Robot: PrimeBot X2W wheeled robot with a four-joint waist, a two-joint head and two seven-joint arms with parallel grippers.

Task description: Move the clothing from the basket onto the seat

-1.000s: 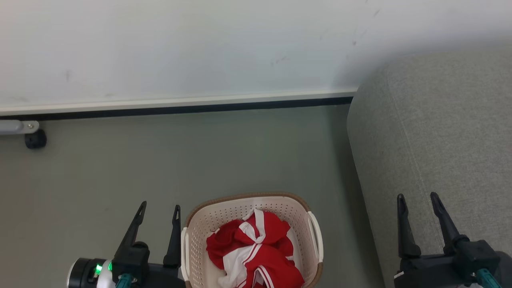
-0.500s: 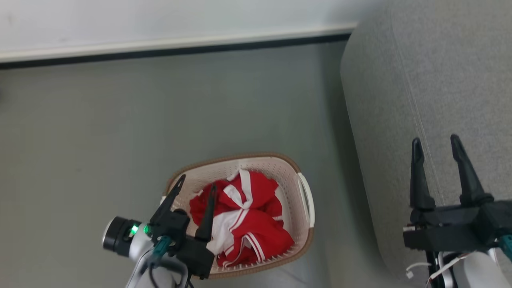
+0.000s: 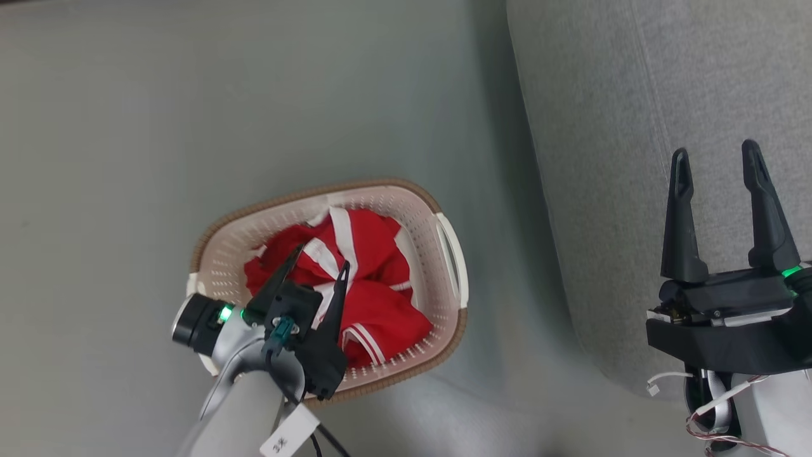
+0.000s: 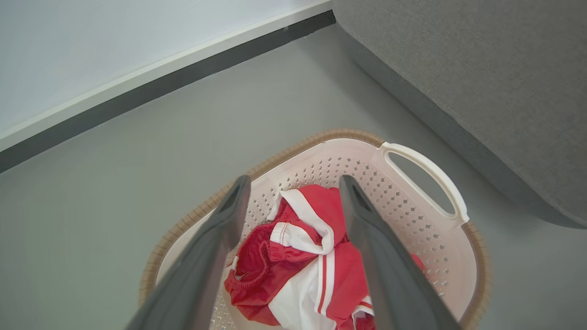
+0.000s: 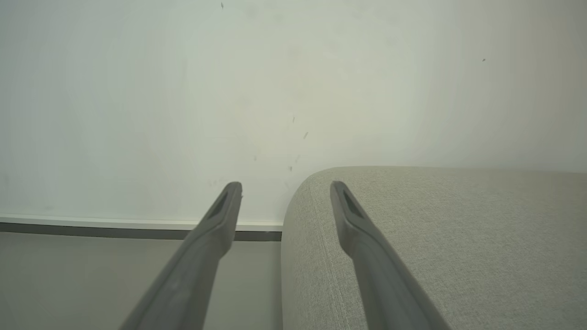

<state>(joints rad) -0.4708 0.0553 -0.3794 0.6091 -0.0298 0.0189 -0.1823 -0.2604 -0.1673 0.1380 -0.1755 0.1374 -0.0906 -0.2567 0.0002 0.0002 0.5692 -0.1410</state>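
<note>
My left hand (image 3: 321, 257) hangs over the basket with its two dark fingers spread as wide as they go and nothing between them. My right hand (image 3: 715, 151) is just as wide and just as empty, poised above the seat.

The seat (image 3: 634, 127), a broad block of grey woven upholstery, lies well off to the right of my left hand and directly under my right one. The basket (image 3: 406, 203), cream perforated plastic with a brown rim band, stands on the floor beneath my left hand. Its near rim is under the wrist and its white side handle (image 3: 455, 260) is on the seat side of the fingers. The clothing (image 3: 374, 247), red with white trim, is a crumpled heap in the bottom of the basket, just below and ahead of my left fingertips. As far as I can tell they are not touching it yet. In the left wrist view a white-banded fold stands highest, almost centred between the two fingers.

I judge the step to be the reach down for the first garment. I'd keep the jaws wide and drop straight onto that raised fold. I'd stay off the perforated wall and the handle, where a tip could catch, and close on a good bunch of cloth rather than on thin trim. The pieces look tangled and the basket looks light, so I'd lift slowly and clear the rim before swinging right towards the seat.
</note>
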